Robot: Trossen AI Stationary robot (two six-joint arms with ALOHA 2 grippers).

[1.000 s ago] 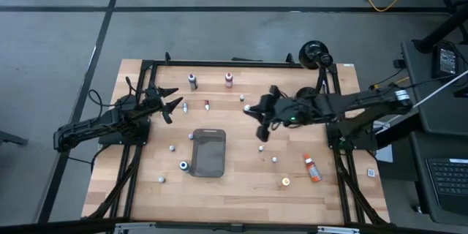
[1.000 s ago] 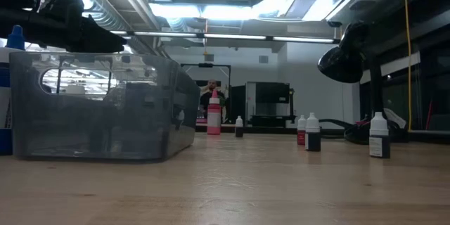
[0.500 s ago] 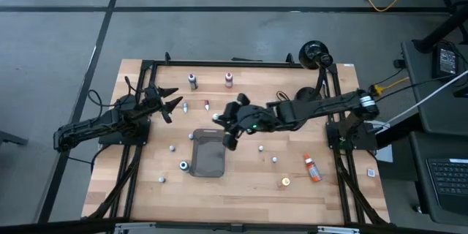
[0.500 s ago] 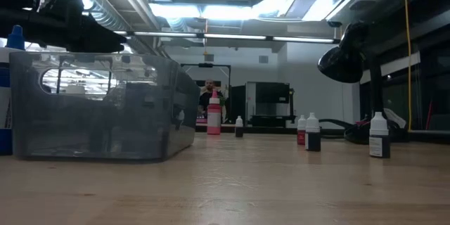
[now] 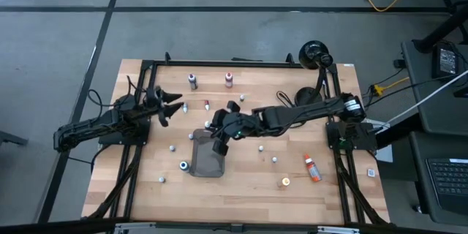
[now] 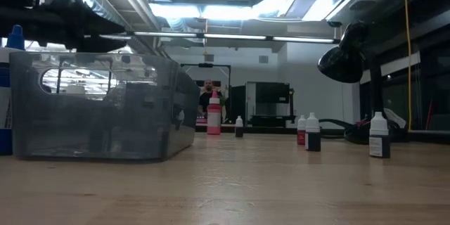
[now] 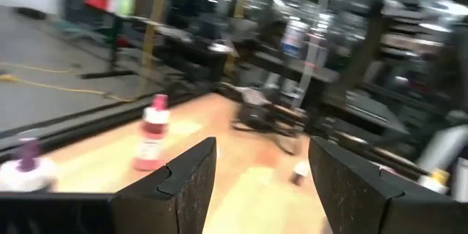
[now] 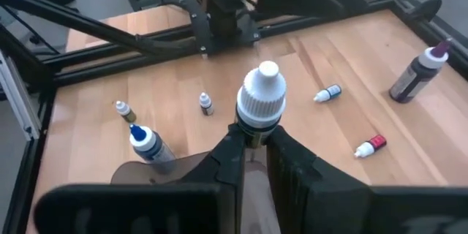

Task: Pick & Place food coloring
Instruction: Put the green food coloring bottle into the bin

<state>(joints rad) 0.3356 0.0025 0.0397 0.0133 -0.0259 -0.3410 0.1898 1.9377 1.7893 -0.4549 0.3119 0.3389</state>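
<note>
Wooden tabletop [image 5: 241, 179] with a black frame round it is what we've got, little food coloring bottles scattered all over and a dark grey tray [image 5: 208, 157] sitting near the middle. Our right gripper [image 8: 250, 145] is clamped on a white-capped bottle [image 8: 258, 102], fingers pinching just under the cap, and from above it hangs right at the tray's upper right corner [image 5: 221, 133]. One blue-tipped bottle [image 8: 146, 143] stands just beside the tray, and two small ones [image 8: 327, 93] lie flat farther off. The left gripper [image 5: 164, 103] waits over its own side of the table with the fingers partly open and nothing between them; a pink-capped bottle [image 7: 150, 133] stands out in front of it. We'd guess the carry is nearly done and the drop comes next. What worries us: the gripper looks to be over the rim rather than the middle, so letting go here could bounce the bottle off the edge and send it rolling across the wood. Also the grip is high on the neck, so it may swing or tip as it's released.
</note>
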